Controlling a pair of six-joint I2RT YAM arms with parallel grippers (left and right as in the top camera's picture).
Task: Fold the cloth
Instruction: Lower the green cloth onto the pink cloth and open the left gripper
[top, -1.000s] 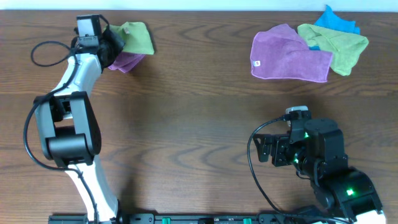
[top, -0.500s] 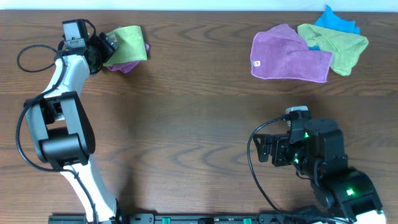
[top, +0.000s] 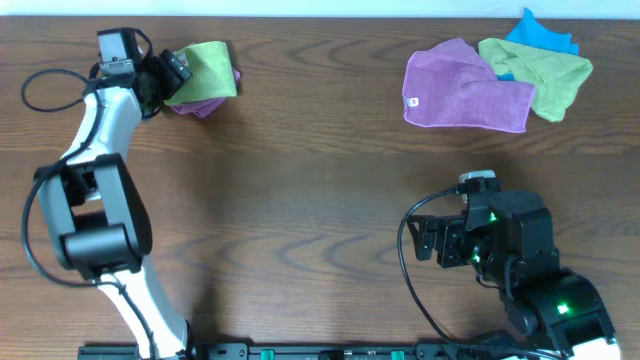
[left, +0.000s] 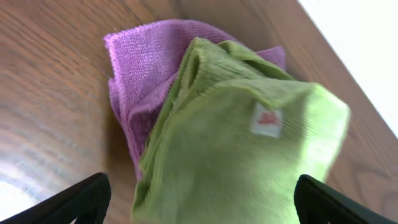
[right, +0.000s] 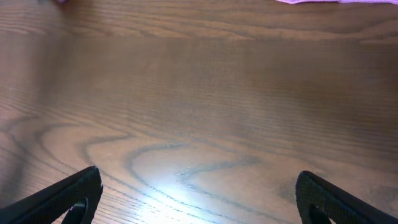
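Note:
The cloth (top: 207, 66) is a lime-green towel lying folded at the table's far left, on top of a folded purple cloth (top: 206, 104). Seen from the left wrist, the cloth (left: 249, 149) shows its small white tag (left: 268, 121) facing up, and the purple cloth (left: 143, 62) sticks out beneath it. My left gripper (top: 168, 76) (left: 202, 193) is open at the cloth's left edge, with its fingers wide on either side and not pinching it. My right gripper (top: 426, 240) (right: 199, 190) stands open over bare wood near the front right, holding nothing.
At the back right lies a pile of loose cloths: a purple one (top: 465, 88), a paler green one (top: 548, 72) and a blue one (top: 542, 36). The table's far edge (top: 320, 14) runs just behind both piles.
The left gripper has opened and let go of the green cloth. It has drawn back a little to the left. The cloth now rests on the purple one. The right arm has not moved.

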